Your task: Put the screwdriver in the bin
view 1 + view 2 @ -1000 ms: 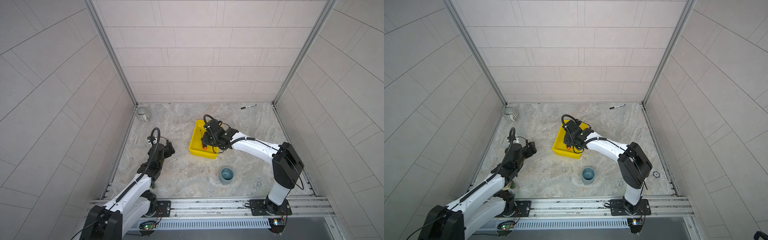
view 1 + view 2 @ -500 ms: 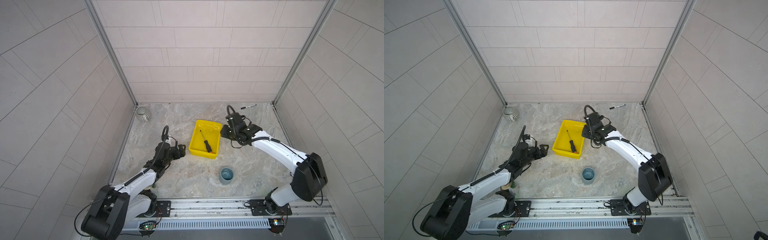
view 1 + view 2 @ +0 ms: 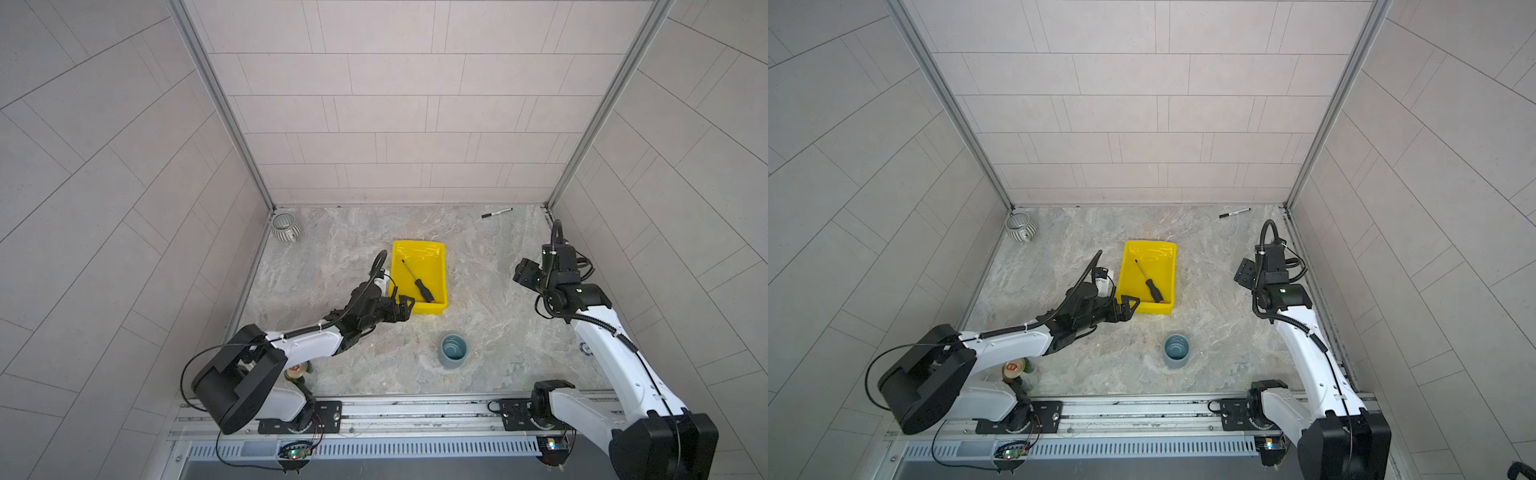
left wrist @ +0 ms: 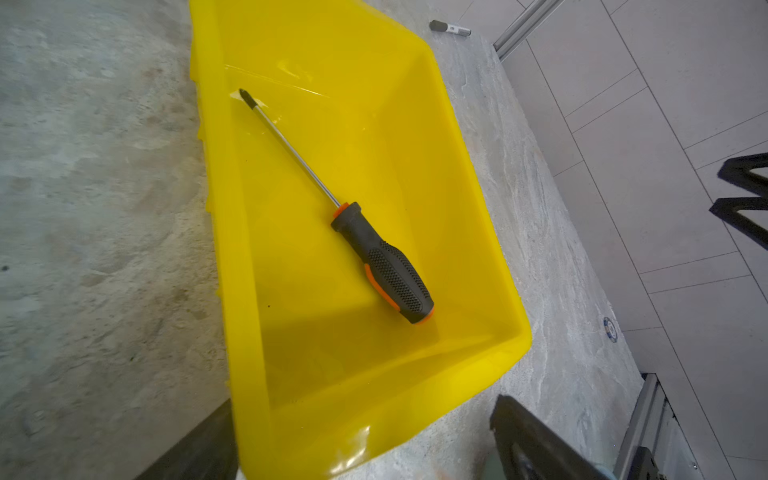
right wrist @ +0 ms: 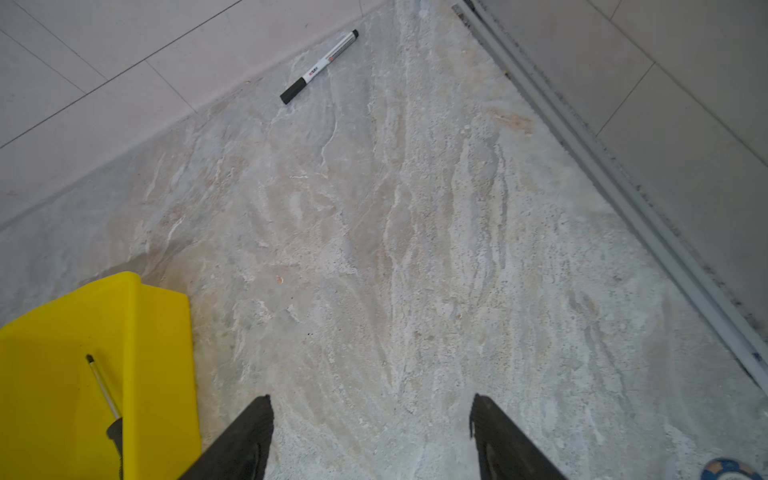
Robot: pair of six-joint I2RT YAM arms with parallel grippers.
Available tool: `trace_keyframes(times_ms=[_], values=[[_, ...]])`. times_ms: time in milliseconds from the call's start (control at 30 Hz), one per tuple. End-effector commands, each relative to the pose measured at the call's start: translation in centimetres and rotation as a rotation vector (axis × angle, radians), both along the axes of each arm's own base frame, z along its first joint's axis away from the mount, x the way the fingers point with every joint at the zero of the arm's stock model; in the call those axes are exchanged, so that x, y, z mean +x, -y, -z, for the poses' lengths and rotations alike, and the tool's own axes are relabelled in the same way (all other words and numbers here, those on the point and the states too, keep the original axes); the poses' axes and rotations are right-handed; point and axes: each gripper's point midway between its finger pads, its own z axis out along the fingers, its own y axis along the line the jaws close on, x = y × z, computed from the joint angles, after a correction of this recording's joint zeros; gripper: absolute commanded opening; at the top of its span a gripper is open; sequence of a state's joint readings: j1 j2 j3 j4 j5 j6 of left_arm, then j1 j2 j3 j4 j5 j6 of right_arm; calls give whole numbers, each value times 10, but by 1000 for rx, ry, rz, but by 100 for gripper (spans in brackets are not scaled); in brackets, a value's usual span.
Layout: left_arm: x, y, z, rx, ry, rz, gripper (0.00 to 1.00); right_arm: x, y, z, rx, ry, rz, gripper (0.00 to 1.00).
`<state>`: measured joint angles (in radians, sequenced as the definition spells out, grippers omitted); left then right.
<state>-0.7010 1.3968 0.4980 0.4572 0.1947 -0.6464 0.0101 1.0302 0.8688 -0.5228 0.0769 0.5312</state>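
**Yellow bin holds the screwdriver; nothing gripped**

Stone-look desk carries the bin. The left end effector hangs at the bin's near-left corner, jaws spread wide, gripping nothing. The right end effector, well off the bin's right side, gapes empty. The screwdriver lies flat and diagonal on the bin's floor, handle by the near-right corner. It looks stiff, light and handle-heavy: the knurled rubbery handle should grip best, and the thin shaft may slip.

black-and-orange screwdriver lying flat, diagonal inside shallow yellow bin, butt near corner
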Motion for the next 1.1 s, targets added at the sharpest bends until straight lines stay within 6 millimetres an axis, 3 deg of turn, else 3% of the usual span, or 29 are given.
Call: trace_keyframes(times_ms=[0, 33, 100, 133, 300, 400, 567, 767, 933, 1067], values=[[7, 20, -22, -76, 38, 4, 100, 1, 26, -4, -185, 12, 38, 79], [8, 19, -20, -72, 35, -3, 100, 4, 29, -6, -223, 36, 25, 81], [9, 9, -19, -32, 37, -37, 100, 6, 32, -11, -273, 93, 16, 96], [10, 1, -20, 5, 45, -65, 100, 8, 33, -16, -290, 134, 22, 99], [15, -51, -37, 157, 106, -261, 100, 22, 46, -26, -389, 273, 80, 99], [18, -96, -51, 231, 168, -466, 100, 34, 45, 1, -424, 293, 55, 99], [11, -141, -82, 333, 279, -600, 100, 49, 38, 33, -433, 260, 3, 99], [5, -164, -103, 476, 432, -597, 100, 62, 27, 76, -504, 196, -31, 99], [7, -170, -109, 598, 470, -584, 100, 76, 16, 77, -571, 182, -76, 100], [24, -184, -115, 707, 508, -631, 100, 72, 15, 87, -560, 266, -65, 99]])
